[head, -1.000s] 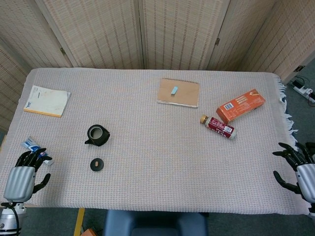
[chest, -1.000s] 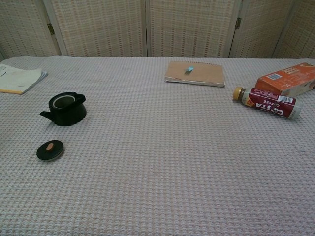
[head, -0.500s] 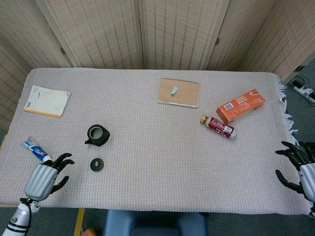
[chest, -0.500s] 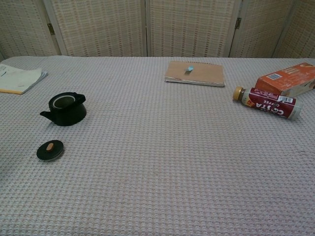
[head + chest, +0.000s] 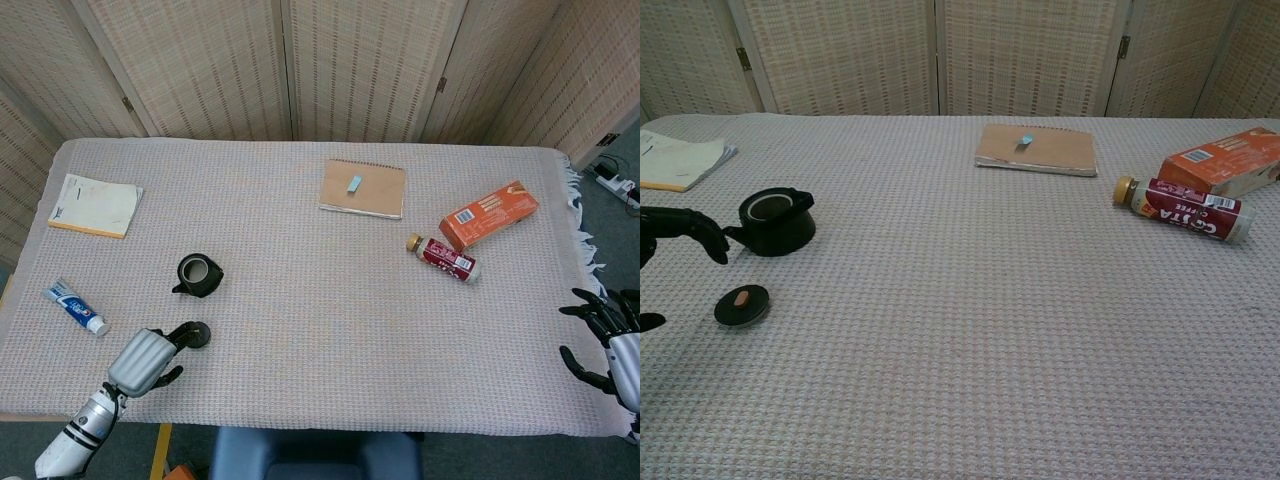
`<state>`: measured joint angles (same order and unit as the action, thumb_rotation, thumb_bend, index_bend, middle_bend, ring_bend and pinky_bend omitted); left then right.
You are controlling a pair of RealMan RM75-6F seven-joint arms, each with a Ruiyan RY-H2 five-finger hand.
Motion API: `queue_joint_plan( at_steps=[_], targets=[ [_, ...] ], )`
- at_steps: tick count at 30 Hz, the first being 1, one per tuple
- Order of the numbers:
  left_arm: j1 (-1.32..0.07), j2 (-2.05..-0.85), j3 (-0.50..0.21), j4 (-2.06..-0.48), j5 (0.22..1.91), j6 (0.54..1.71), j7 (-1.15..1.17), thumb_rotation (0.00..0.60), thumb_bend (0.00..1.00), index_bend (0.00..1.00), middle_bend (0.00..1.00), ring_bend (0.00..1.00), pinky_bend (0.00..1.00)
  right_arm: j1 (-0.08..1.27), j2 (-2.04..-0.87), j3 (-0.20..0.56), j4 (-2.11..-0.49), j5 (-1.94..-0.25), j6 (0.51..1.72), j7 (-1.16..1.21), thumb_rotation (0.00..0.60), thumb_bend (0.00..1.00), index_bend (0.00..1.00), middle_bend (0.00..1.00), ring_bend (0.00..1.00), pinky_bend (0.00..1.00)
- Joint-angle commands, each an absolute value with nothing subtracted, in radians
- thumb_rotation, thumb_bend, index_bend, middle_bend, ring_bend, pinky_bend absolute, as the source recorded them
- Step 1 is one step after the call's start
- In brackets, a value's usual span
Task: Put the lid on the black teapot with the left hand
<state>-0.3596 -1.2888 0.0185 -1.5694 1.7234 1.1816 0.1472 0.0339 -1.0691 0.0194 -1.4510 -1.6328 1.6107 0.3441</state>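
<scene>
The black teapot (image 5: 198, 274) stands lidless on the left part of the table, its spout pointing left (image 5: 775, 221). Its round black lid (image 5: 741, 304) with a tan knob lies flat just in front of it. In the head view my left hand (image 5: 146, 360) is at the table's front edge, its dark fingers (image 5: 182, 331) reaching over the left side of the lid (image 5: 201, 336). In the chest view the left hand (image 5: 675, 222) hovers spread to the left of the lid, holding nothing. My right hand (image 5: 608, 340) hangs open off the table's right front corner.
A toothpaste tube (image 5: 75, 306) lies left of the hand, a white booklet (image 5: 95, 205) at the far left. A brown notebook (image 5: 363, 188) with a small blue item sits at the back, an orange box (image 5: 489, 215) and a coffee bottle (image 5: 445, 258) to the right.
My left hand has swung right along the front edge, from beside the toothpaste to the lid, and now shows in the chest view. The right hand has barely moved.
</scene>
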Motion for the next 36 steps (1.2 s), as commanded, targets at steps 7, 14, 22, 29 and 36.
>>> queue_joint_plan(
  at_steps=[7, 14, 22, 29, 36],
  targets=[
    [-0.439, -1.361, -0.031, -1.539, 1.593, 1.049, 0.268, 0.600, 0.25, 0.23, 0.16, 0.74, 0.70, 0.027, -1.067, 0.021, -1.453, -1.621, 1.612, 0.342, 0.600, 0.37, 0.28, 0.18, 0.26, 0.08],
    [-0.463, -1.392, -0.032, -1.501, 1.534, 1.008, 0.349, 0.600, 0.25, 0.24, 0.16, 0.73, 0.70, 0.028, -1.073, 0.022, -1.447, -1.616, 1.604, 0.345, 0.600, 0.37, 0.28, 0.18, 0.26, 0.09],
    [-0.482, -1.424, -0.031, -1.450, 1.471, 0.971, 0.392, 0.600, 0.25, 0.24, 0.15, 0.73, 0.70, 0.031, -1.075, 0.024, -1.449, -1.613, 1.597, 0.339, 0.600, 0.37, 0.28, 0.18, 0.26, 0.10],
    [-0.489, -1.447, -0.022, -1.414, 1.454, 0.972, 0.392, 0.600, 0.25, 0.26, 0.15, 0.74, 0.70, 0.030, -1.076, 0.024, -1.451, -1.609, 1.593, 0.336, 0.600, 0.37, 0.28, 0.18, 0.26, 0.10],
    [-0.494, -1.466, -0.010, -1.380, 1.458, 0.982, 0.361, 0.600, 0.25, 0.28, 0.16, 0.75, 0.70, 0.027, -1.073, 0.024, -1.454, -1.606, 1.594, 0.334, 0.600, 0.37, 0.28, 0.18, 0.26, 0.10]
  ],
)
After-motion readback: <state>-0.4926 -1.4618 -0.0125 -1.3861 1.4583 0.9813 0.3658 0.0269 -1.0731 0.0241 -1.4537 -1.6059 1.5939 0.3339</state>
